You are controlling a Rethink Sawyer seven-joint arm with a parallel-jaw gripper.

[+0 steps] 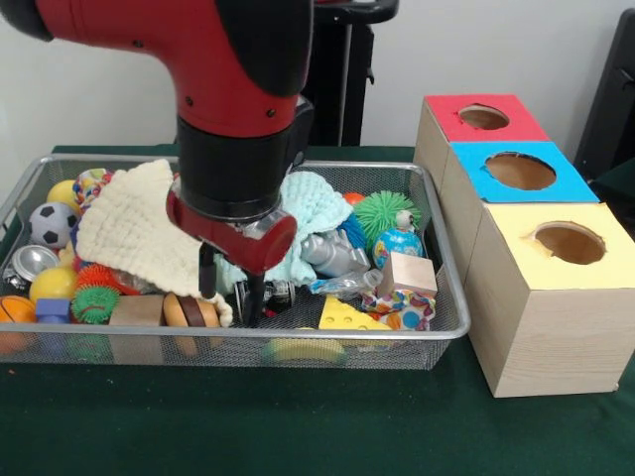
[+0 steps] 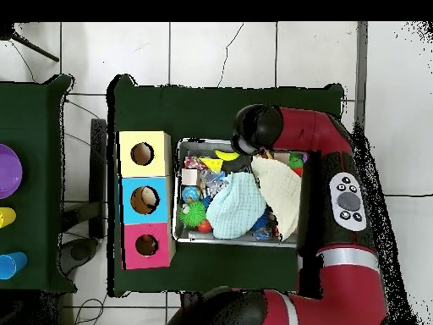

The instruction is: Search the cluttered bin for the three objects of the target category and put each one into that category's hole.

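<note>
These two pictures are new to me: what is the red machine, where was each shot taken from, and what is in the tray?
The red and black machine is a robot arm with a pincer at its end. One picture looks across the table at it; the other looks straight down. On the green table stands a wire bin full of toys: a soccer ball, a spiky green ball, a cream cloth, a pale blue cloth. Beside it sit three wooden boxes with holes, topped red, blue and yellow. The pincer hangs open low in the bin, holding nothing.

arm [image 1: 238, 109] cut off at top edge in front view, blocks bin [image 1: 451, 327] middle; cloths [image 2: 254, 199] hide toys under; gripper [image 1: 230, 288] hidden overhead
</note>
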